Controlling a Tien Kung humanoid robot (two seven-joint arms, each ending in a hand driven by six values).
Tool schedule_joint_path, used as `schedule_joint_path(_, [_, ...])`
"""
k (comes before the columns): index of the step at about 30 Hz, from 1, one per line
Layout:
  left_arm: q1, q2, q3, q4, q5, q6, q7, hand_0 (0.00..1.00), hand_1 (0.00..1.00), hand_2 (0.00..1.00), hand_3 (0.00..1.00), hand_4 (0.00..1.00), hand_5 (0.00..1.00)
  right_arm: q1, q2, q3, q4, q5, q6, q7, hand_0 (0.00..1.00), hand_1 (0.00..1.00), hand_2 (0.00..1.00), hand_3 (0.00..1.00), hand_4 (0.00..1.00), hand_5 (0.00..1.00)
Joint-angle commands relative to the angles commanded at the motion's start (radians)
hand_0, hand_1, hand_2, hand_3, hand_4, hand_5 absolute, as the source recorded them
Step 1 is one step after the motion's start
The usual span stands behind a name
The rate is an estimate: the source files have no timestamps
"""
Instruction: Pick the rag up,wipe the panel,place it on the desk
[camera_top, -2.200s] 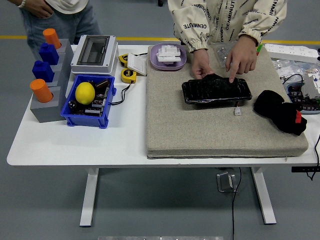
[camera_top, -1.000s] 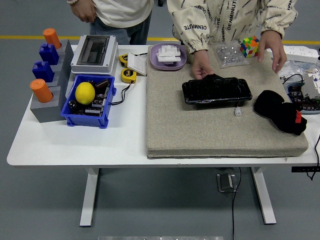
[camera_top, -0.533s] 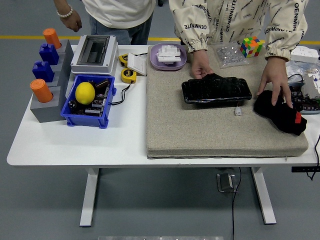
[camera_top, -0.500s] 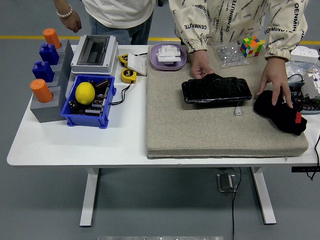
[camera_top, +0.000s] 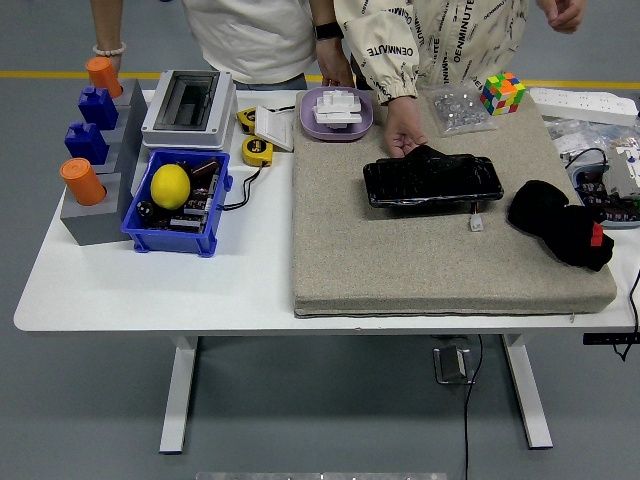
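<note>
A glossy black panel (camera_top: 433, 181) lies flat on the tan felt mat (camera_top: 400, 270), toward its far side. One of the person's hands (camera_top: 404, 132) rests at the panel's far left edge. The person's other hand (camera_top: 565, 12) is raised at the top right, away from the table. A crumpled black rag (camera_top: 558, 222) with a small red tag sits on the mat's right end, a short gap right of the panel, and nothing touches it. Neither of my hands shows in the head view.
Left of the mat stand a blue bin (camera_top: 152, 227) holding a lemon (camera_top: 170, 185), a grey block rack (camera_top: 96, 215), a grey switch box (camera_top: 189, 103) and a yellow tape measure (camera_top: 258, 150). Along the mat's far edge are a purple tray (camera_top: 309, 124) and a colour cube (camera_top: 502, 91); far right are cables (camera_top: 605, 180).
The person's hand that lay on the rag has lifted off and gone up to the top right. A second person has stepped closer behind the purple tray.
</note>
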Motion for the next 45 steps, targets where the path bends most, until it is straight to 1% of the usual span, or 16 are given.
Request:
schedule_joint_path(18, [0.001, 0.003, 0.007, 0.0, 0.0, 0.0, 0.0, 0.603, 0.635, 0.638, 0.561, 0.637, 0.446, -0.003, 0.002, -0.004, -0.002, -0.002, 0.0, 0.0, 0.728, 0.705, 0.756, 0.734, 0.998, 0.665])
schedule_joint_path(30, [0.001, -0.003, -0.001, -0.001, -0.001, 0.0, -0.001, 0.604, 0.635, 0.637, 0.56, 0.637, 0.446, -0.003, 0.005, 0.001, 0.0, -0.002, 0.0, 0.0, 0.728, 0.705, 0.757, 0.734, 0.998, 0.667])
schedule_joint_path(37, [-0.001, -0.001, -0.005, 0.001, 0.002, 0.0, -0.001, 0.604, 0.635, 0.638, 0.561, 0.637, 0.446, 0.002, 0.002, 0.0, -0.006, -0.003, 0.0, 0.0, 0.728, 0.705, 0.757, 0.734, 0.998, 0.667])
schedule_joint_path(42, [-0.003, -0.001, -0.007, 0.0, 0.003, 0.0, -0.001, 0.604, 0.635, 0.638, 0.561, 0.637, 0.446, 0.011, -0.006, -0.02, -0.014, -0.092, -0.02, 0.009, 0.728, 0.705, 0.757, 0.734, 0.998, 0.667])
schedule_joint_path(45, [-0.003, 0.0, -0.007, 0.0, 0.003, 0.0, -0.001, 0.603, 0.635, 0.638, 0.561, 0.637, 0.446, 0.019, -0.015, -0.047, -0.02, -0.201, -0.034, 0.019, 0.728, 0.705, 0.757, 0.734, 0.998, 0.666])
